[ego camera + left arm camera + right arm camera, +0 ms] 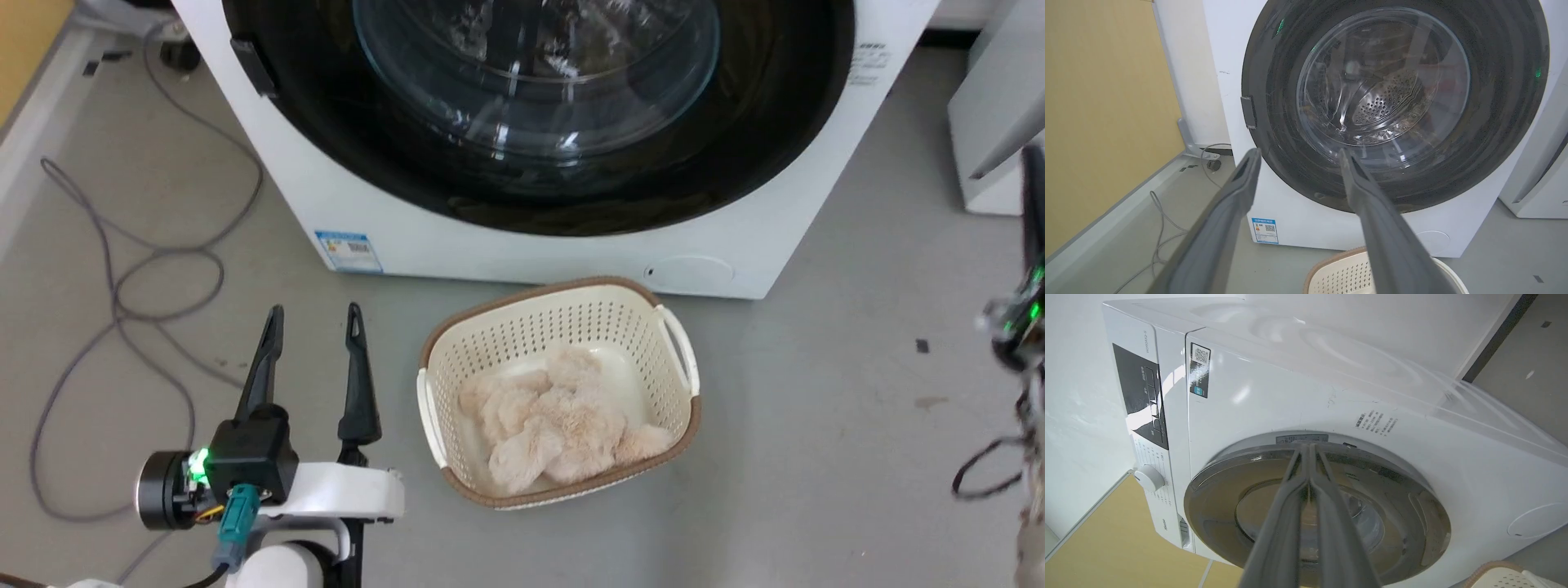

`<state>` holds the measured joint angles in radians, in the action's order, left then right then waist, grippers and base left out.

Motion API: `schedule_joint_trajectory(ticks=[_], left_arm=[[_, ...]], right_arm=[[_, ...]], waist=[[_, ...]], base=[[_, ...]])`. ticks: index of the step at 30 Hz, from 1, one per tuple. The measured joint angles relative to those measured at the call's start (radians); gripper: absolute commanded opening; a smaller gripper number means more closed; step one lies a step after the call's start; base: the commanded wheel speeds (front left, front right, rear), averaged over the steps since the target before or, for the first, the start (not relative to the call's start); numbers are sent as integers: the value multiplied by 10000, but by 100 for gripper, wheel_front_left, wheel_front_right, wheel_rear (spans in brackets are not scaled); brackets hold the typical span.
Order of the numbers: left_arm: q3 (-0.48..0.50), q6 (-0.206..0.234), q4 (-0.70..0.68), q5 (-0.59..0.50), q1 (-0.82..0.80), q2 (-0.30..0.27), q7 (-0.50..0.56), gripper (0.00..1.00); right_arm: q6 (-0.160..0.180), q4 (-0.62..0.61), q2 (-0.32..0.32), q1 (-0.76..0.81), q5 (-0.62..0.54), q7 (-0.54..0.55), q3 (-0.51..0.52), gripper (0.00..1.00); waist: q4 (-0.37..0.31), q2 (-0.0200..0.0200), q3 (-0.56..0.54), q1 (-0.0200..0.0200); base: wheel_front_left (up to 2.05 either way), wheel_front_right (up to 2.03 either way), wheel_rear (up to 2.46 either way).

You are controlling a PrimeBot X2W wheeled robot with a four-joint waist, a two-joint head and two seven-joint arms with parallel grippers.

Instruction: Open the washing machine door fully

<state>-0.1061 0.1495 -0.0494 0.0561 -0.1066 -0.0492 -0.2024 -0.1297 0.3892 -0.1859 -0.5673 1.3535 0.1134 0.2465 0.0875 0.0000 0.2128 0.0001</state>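
The white washing machine (522, 245) stands straight ahead, and its round glossy black door (571, 163) with the clear glass bowl is slightly ajar. A small dark latch tab (1248, 111) sits on the door's left rim. My left gripper (314, 314) is open and empty, well above the floor, short of the blue label (349, 251). In the left wrist view its fingers (1237, 204) frame the door's (1396, 102) lower left. My right gripper (1309, 446) is shut with nothing in it, tips pointing at the door's (1220, 506) rim; it also shows at the head view's right edge (1033, 163).
A cream perforated basket (678, 359) holding a beige plush toy (555, 416) sits on the floor right before the machine. Grey cables (122, 286) loop over the floor at left. Another white appliance (996, 122) stands at right, a yellow panel (1098, 102) at left.
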Motion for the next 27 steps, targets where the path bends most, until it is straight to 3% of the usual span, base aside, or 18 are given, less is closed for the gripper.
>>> schedule_joint_trajectory(ticks=[17,27], left_arm=[[-596,623,-293,366,-1041,0,-372,100],[-886,857,-341,527,-1405,0,-539,100]], right_arm=[[0,3012,-1409,-4253,704,681,-1035,0],[0,3870,-1726,-5412,1179,1540,-1795,0]], waist=[[740,0,1849,0],[1116,0,2510,0]], base=[[0,0,0],[0,0,0]])
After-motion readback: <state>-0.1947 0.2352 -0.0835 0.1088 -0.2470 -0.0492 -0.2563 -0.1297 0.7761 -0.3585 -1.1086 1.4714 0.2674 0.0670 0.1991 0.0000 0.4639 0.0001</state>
